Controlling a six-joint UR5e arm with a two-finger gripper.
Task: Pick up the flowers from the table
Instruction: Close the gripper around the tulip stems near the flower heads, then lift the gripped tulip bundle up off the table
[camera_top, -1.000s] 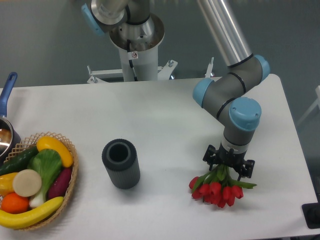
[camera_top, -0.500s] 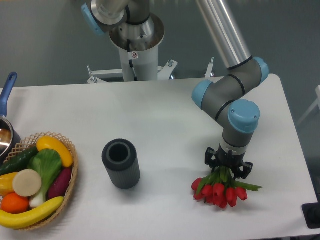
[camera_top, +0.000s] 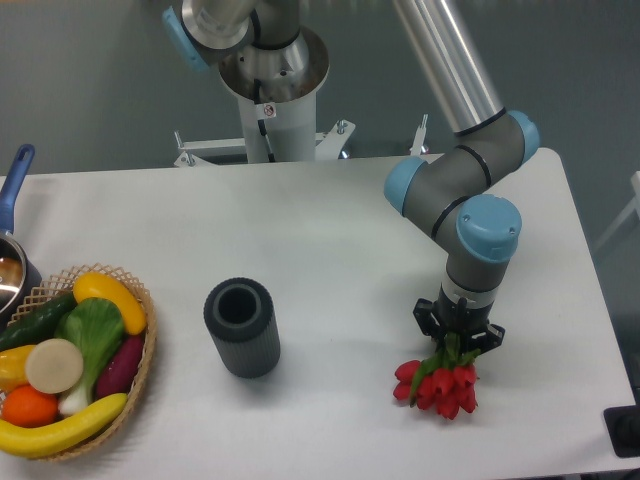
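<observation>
The gripper (camera_top: 459, 336) is pinching the tulip bunch (camera_top: 438, 385) by its stems, near the white table's (camera_top: 330, 230) front right. Light and soft, it is best taken at the stems, sparing the fragile buds.

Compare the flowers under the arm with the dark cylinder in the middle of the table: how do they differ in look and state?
The flowers are red buds on green stems; the cylinder is dark grey, ribbed and hollow. The flowers are bunched under the gripper, whose fingers close around the stems; the cylinder stands alone with nothing touching it, open end up. The flowers are near the table's front right; the cylinder is nearer the basket. Both are over the white table.
</observation>
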